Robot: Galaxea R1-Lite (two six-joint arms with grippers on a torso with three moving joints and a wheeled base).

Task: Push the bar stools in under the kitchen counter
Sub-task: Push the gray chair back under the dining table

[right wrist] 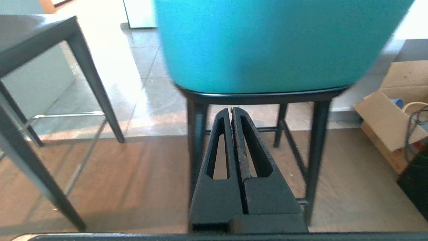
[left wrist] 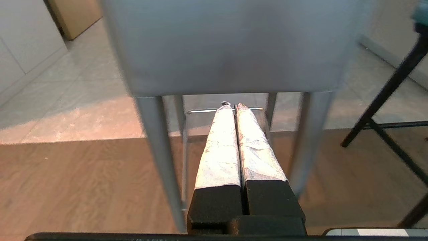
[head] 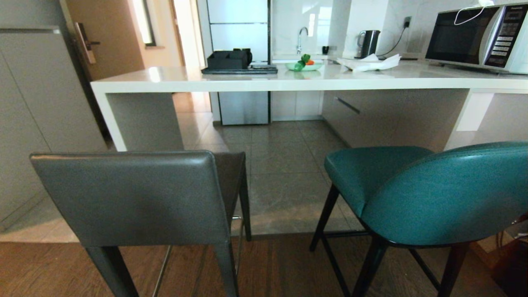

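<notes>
Glossy white counter – tiled floor (kitchen)

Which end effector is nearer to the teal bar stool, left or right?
Right. The right end effector, shut, sits just behind the teal bar stool, below its backrest. The left end effector, also shut, is behind the grey bar stool instead.

Colours of the two stools, the counter and the gripper fingers.
Grey stool: matt grey leather back, grey legs, silver footrest. Teal stool: teal leather seat and back on dark, near-black legs. Kitchen counter: glossy white top and side panel. Floor: grey tiles under the counter, brown wood-grain boards nearer. Microwave: white with black door. Left gripper: fingers wrapped silvery-white on black bases. Right gripper: all black.
</notes>
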